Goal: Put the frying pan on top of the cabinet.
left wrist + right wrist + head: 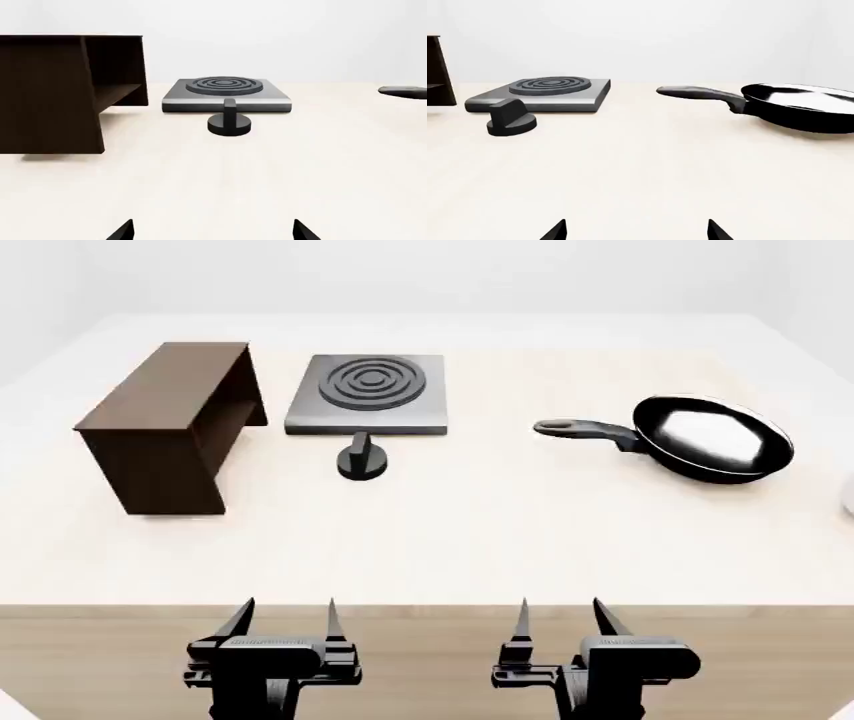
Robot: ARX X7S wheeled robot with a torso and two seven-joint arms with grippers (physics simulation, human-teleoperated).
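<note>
The black frying pan point(711, 437) lies on the pale table at the right, its long handle point(582, 430) pointing left; it also shows in the right wrist view point(800, 107). The dark brown cabinet point(167, 425) stands at the left with its open side facing right; it also shows in the left wrist view point(60, 90). My left gripper point(287, 615) and right gripper point(561, 613) are both open and empty at the table's near edge, far from the pan and the cabinet.
A grey square stove plate point(368, 392) with rings sits at the back middle. A black knob point(362, 458) stands just in front of it. A white object point(849, 496) shows at the right edge of the head view.
</note>
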